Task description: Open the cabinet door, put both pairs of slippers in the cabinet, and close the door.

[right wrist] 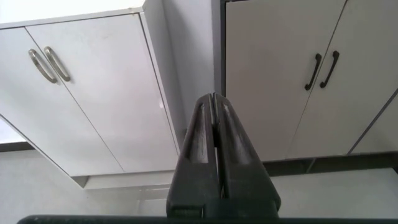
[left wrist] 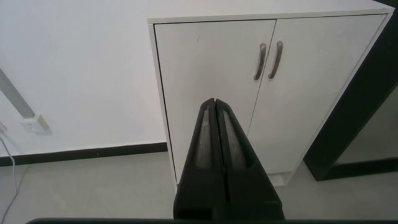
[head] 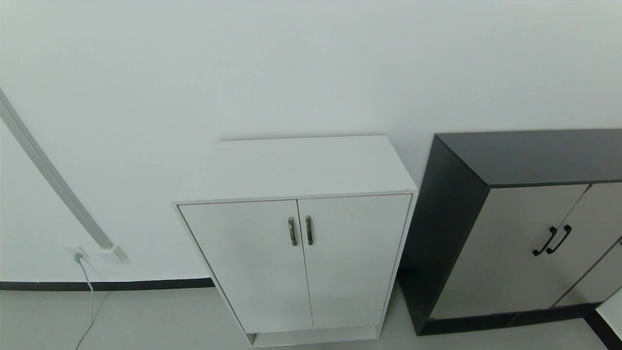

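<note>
The white cabinet (head: 296, 167) stands on the floor (head: 146, 321) with its back to the wall (head: 311, 63). Its left door (head: 248, 262) and right door (head: 352, 257) are both closed, and the two metal handles (head: 292, 231) sit side by side at the middle seam. Just to the cabinet's right stands a dark cabinet (head: 534, 155), also closed, with black handles (head: 551, 240). Well to the cabinet's left a wall socket (head: 77, 255) holds a plug whose cable (head: 91, 301) hangs to the floor, below a slanted conduit (head: 48, 175). The left gripper (left wrist: 214, 102) hangs in front of the cabinet's left door, apart from it, its fingers (left wrist: 205, 143) pressed together on nothing. The right gripper (right wrist: 215, 98) hangs before the cabinet's right edge, its fingers (right wrist: 200, 137) likewise pressed together.
</note>
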